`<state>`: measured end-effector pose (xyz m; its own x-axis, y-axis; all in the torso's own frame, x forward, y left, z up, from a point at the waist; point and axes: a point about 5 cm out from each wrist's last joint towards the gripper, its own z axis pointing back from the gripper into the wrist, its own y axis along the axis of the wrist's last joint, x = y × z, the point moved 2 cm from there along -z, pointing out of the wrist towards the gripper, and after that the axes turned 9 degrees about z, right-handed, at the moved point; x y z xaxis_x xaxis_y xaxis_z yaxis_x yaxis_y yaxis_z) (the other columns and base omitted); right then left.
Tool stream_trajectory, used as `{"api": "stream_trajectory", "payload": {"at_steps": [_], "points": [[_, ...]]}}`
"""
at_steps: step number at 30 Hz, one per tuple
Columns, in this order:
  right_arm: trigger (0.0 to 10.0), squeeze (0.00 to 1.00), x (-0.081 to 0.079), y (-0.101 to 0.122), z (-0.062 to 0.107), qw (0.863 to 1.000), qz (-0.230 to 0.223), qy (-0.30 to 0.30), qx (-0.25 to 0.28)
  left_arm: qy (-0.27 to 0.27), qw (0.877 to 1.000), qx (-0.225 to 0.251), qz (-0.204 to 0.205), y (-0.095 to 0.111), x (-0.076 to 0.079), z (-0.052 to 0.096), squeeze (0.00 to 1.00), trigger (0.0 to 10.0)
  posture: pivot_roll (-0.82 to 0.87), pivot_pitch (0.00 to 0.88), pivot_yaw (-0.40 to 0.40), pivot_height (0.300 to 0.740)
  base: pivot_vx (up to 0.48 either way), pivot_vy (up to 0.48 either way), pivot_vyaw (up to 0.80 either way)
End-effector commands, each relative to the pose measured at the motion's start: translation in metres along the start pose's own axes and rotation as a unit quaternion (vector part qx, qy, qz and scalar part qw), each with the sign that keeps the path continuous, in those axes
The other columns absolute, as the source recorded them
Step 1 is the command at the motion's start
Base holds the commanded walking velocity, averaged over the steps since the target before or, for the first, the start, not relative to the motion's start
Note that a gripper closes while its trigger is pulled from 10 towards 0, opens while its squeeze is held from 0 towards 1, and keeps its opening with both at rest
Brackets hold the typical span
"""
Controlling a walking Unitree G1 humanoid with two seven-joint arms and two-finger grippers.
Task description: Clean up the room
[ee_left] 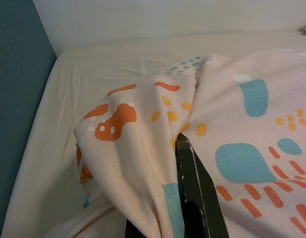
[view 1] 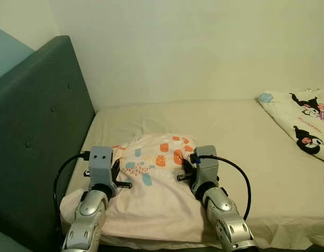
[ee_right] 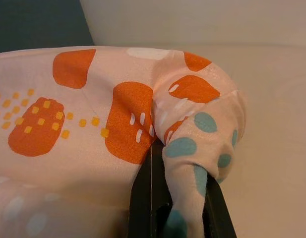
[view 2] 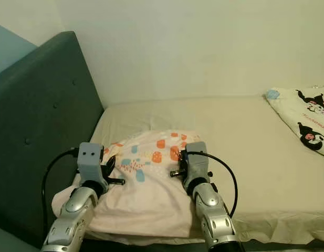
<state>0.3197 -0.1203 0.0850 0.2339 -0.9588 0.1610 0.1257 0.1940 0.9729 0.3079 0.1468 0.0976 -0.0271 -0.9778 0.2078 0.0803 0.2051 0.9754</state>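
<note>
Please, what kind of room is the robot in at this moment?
Most likely a bedroom. A bed with a beige sheet stands against the wall, with a dark padded headboard at the robot's left. Both grippers pinch a patterned pillow, and a cartoon-printed blanket lies at the right.

Folds of the pink patterned pillowcase (view 1: 151, 184) are pinched between the fingers of the left gripper (ee_left: 192, 183) and the right gripper (ee_right: 165, 193), and both grasps show clearly. At the bed's (view 1: 240, 136) right edge, a cartoon-print blanket (view 1: 303, 123) runs past the frame; its lettering is too small to read.
</note>
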Motion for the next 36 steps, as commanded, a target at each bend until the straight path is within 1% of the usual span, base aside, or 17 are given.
{"api": "stream_trajectory", "payload": {"at_steps": [1, 7, 15, 16, 18, 21, 28, 31, 36], "points": [[10.0, 0.0, 0.0136, 0.0015, 0.0027, 0.999, 0.007, -0.033, 0.011, 0.018, 1.0, 0.024, -0.005, 0.008, -0.011, -0.0001, 0.0, 10.0, -0.12, 0.0, -0.002, 0.74, 0.0, 0.0, 0.0], [10.0, 0.0, 0.0126, 0.0011, 0.0032, 0.999, 0.005, -0.034, 0.011, 0.013, 0.999, 0.03, 0.003, 0.0098, -0.0085, 0.0001, 0.0, 10.0, -0.12, 0.0, -0.001, 0.74, 0.0, 0.0, 0.0], [10.0, 0.0, 0.0131, 0.0008, 0.0035, 0.999, 0.004, -0.037, 0.011, 0.01, 1.0, 0.025, 0.003, 0.0092, -0.0061, -0.0007, 0.0, 10.0, -0.12, 0.0, -0.003, 0.74, 0.0, 0.0, 0.0], [10.0, 0.0, 0.0139, 0.0025, 0.0024, 0.999, 0.004, -0.037, 0.012, 0.006, 1.0, 0.027, -0.002, 0.0106, -0.0046, -0.0023, 0.0, 10.0, -0.12, 0.0, -0.003, 0.74, 0.0, 0.0, 0.0], [10.0, 0.0, 0.0156, 0.0051, -0.0001, 0.999, 0.005, -0.037, 0.015, 0.006, 1.0, 0.031, 0.001, 0.0116, -0.0032, -0.0045, 0.0, 10.0, -0.12, 0.0, -0.008, 0.74, 0.0, 0.0, 0.0], [10.0, 0.0, 0.0163, 0.0054, -0.0011, 0.999, 0.006, -0.038, 0.016, 0.007, 0.999, 0.033, 0.003, 0.012, -0.003, -0.0051, 0.0, 10.0, -0.12, 0.0, -0.007, 0.74, 0.0, 0.0, 0.0], [10.0, 0.0, 0.0167, 0.0064, -0.0022, 0.999, -0.007, -0.044, 0.017, 0.015, 0.999, 0.032, -0.002, 0.0116, -0.0062, -0.005, 0.0, 10.0, -0.11, 0.0, -0.003, 0.74, 0.0, 0.0, 0.0], [10.0, 0.0, 0.0165, 0.0056, -0.0014, 0.999, -0.015, -0.044, 0.016, 0.017, 0.999, 0.033, -0.001, 0.0132, -0.008, -0.0059, 0.0, 10.0, -0.11, 0.006, 0.0, 0.74, 0.0, 0.0, -0.8], [10.0, 0.0, 0.0185, 0.0066, -0.001, 0.999, -0.011, -0.048, 0.017, 0.019, 0.999, 0.035, 0.001, 0.0139, -0.0082, -0.0063, 0.0, 10.0, -0.11, 0.006, 0.0, 0.74, 0.0, 0.0, -0.8]]}}
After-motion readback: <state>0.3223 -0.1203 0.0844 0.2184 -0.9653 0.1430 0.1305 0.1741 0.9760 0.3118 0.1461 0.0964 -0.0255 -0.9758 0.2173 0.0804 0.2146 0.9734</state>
